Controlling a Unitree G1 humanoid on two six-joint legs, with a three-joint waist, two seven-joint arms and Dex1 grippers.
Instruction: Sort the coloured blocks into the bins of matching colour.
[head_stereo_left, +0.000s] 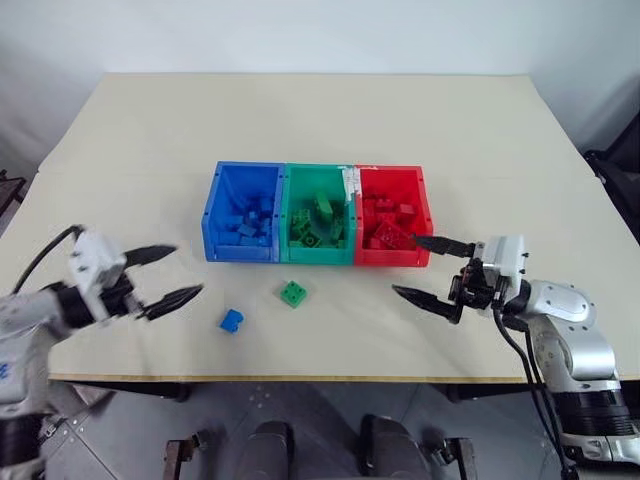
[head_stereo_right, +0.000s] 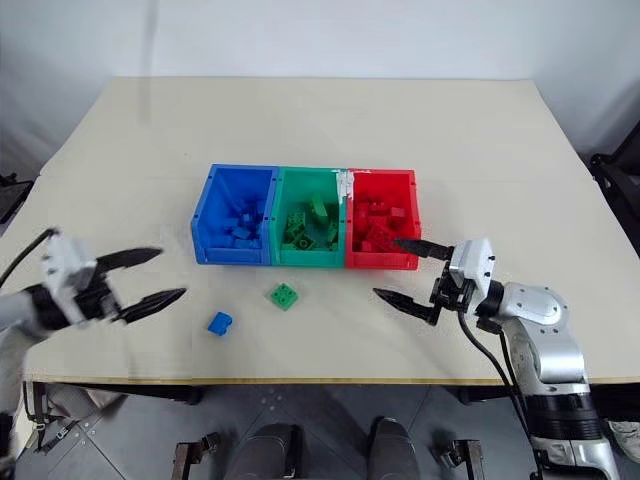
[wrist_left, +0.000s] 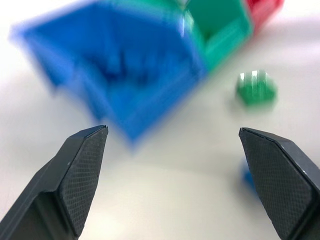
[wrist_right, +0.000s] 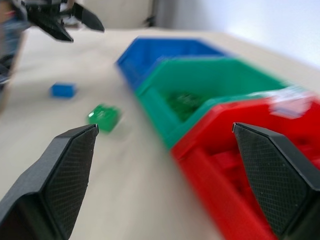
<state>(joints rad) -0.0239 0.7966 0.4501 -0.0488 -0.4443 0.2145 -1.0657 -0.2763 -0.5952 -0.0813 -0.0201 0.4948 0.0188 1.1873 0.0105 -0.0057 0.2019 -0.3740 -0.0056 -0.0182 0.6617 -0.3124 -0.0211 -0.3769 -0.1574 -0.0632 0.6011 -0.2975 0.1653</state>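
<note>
Beige surface (head_stereo_left: 480, 150), two bricks left: blue brick (head_stereo_left: 231, 320) and green brick (head_stereo_left: 293, 293), light, rigid, pinch the flat sides. Left end effector (head_stereo_left: 165, 275) and right end effector (head_stereo_left: 433, 270) gape empty.

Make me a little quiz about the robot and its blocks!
1. How many blocks lie loose on the table in front of the bins?
2. True or false: the left gripper holds the blue block.
3. Which bin is the green block nearest? A blue, B green, C red.

Key: 1. Two. 2. False; both it and the right gripper are open and empty. 3. B.
</note>
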